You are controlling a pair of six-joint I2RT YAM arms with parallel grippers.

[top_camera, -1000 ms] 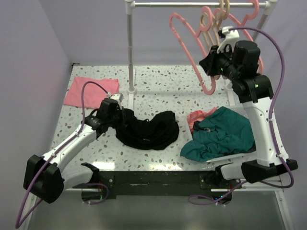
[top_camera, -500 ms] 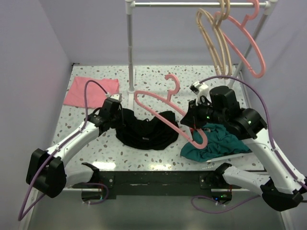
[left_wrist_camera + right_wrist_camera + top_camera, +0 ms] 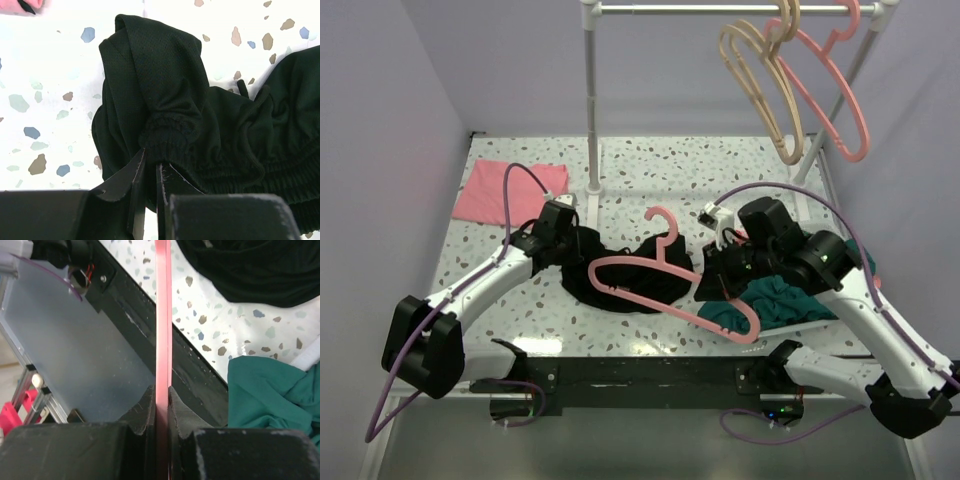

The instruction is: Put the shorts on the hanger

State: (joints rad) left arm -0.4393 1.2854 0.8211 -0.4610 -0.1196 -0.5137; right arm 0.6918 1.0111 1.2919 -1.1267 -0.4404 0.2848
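Observation:
The black shorts [image 3: 630, 272] lie crumpled mid-table. My left gripper [image 3: 568, 238] is at their left end, shut on the elastic waistband; the left wrist view shows the jaws [image 3: 150, 167] pinching the bunched fabric [image 3: 165, 100]. The salmon-pink hanger [image 3: 672, 238] hovers tilted over the right half of the shorts, hook pointing to the back. My right gripper [image 3: 718, 282] is shut on its right arm. In the right wrist view the pink bar [image 3: 163, 315] runs straight up from between the jaws [image 3: 160, 395], with the shorts [image 3: 250, 270] at upper right.
A teal garment [image 3: 782, 300] lies under the right arm, also in the right wrist view [image 3: 270, 390]. A pink cloth [image 3: 505, 190] lies at the back left. The rack's pole [image 3: 590, 100] stands behind the shorts. Two tan hangers [image 3: 760, 70] and a pink one [image 3: 835, 90] hang on the rail.
My right arm brought the pink hanger down from the rail and leftward until it hangs over the shorts. The left gripper kept its hold on the waistband, shifting slightly.

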